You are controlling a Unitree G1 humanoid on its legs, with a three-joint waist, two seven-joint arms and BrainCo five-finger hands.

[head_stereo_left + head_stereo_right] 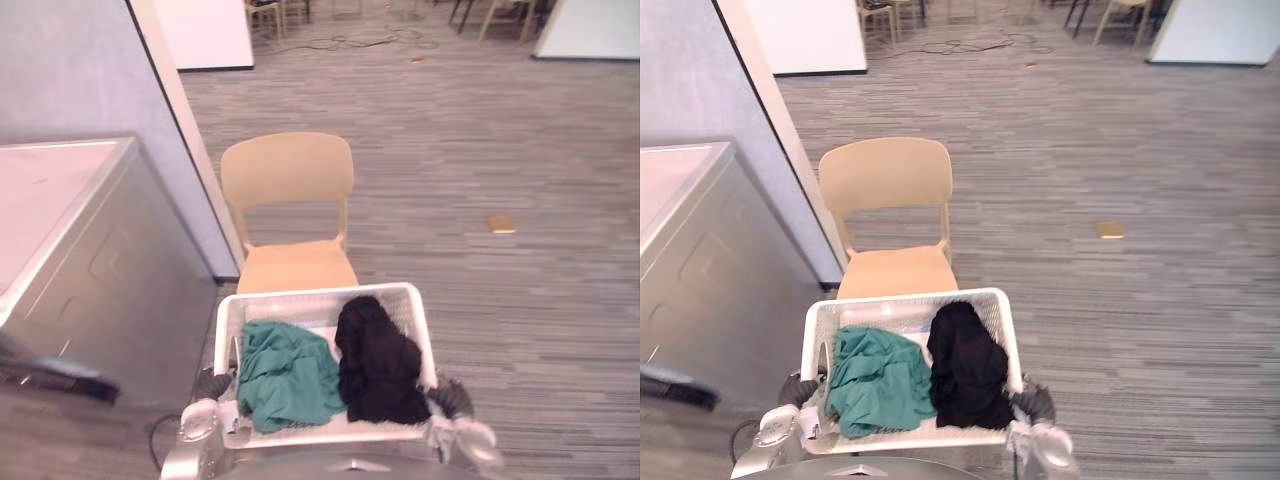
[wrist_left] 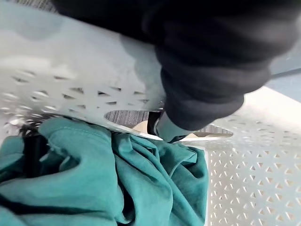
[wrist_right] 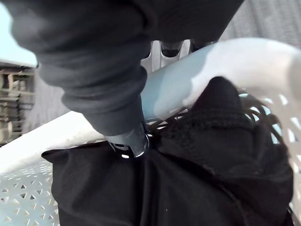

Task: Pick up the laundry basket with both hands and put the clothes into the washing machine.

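Left eye view: white perforated plastic laundry basket [image 1: 318,297] sits close in front of the robot. L hand [image 1: 212,384] has its fingers [image 2: 165,132] hooked through the side handle slot; R hand [image 1: 452,396] is clamped over the opposite rim. Inside, a teal cloth garment [image 1: 288,375] lies at left, touching a black garment [image 1: 378,362] at right. Far rim is just short of the beige plastic chair [image 1: 288,175]. Grey metal washing machine [image 1: 90,260] stands near at left; open grey carpet floor [image 1: 500,150] lies to the right.

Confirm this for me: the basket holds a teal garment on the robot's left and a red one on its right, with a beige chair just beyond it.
Wrong in one respect: the one on the right is a black garment, not red, as the left eye view shows. The basket does hold a teal garment on the left, and the beige chair stands just beyond it.
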